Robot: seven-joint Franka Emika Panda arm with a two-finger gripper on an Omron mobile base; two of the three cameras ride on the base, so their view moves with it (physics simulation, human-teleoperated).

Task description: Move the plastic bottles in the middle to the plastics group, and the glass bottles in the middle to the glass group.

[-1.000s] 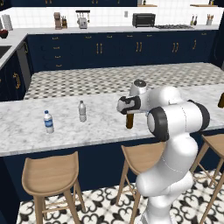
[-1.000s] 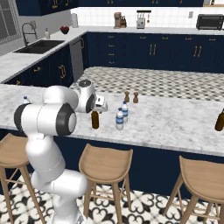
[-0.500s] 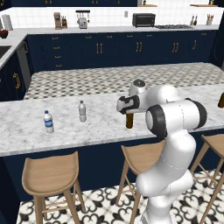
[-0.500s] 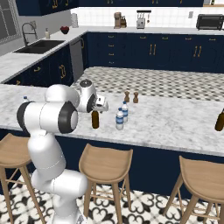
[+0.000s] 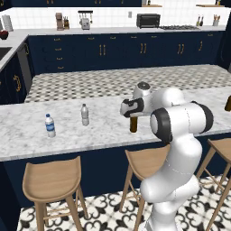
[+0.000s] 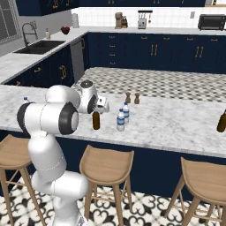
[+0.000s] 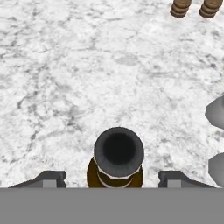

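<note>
A slim dark-brown glass bottle (image 7: 115, 171) stands on the marble counter directly below my gripper (image 7: 111, 178). The jaws are open, one finger on each side of its neck with a gap to either. From the sides, the gripper (image 5: 131, 113) (image 6: 97, 110) hovers at the top of this bottle (image 5: 133, 125) (image 6: 96, 122). Two blue-labelled plastic bottles (image 6: 120, 120) (image 6: 126, 113) stand just right of it. The plastics group, a labelled bottle (image 5: 49, 126) and a plain greyish one (image 5: 84, 114), is far left. The glass group's brown bottle (image 6: 221, 123) (image 5: 228, 104) is far right.
Two small brown shakers (image 6: 128, 97) (image 6: 137, 98) stand behind the water bottles, also seen as shakers (image 7: 180, 8) at the top of the hand view. Wooden stools (image 6: 107, 165) line the counter's near edge. A tiled floor lies beyond.
The hand stays over the brown bottle; only a slight shift of the arm shows.
</note>
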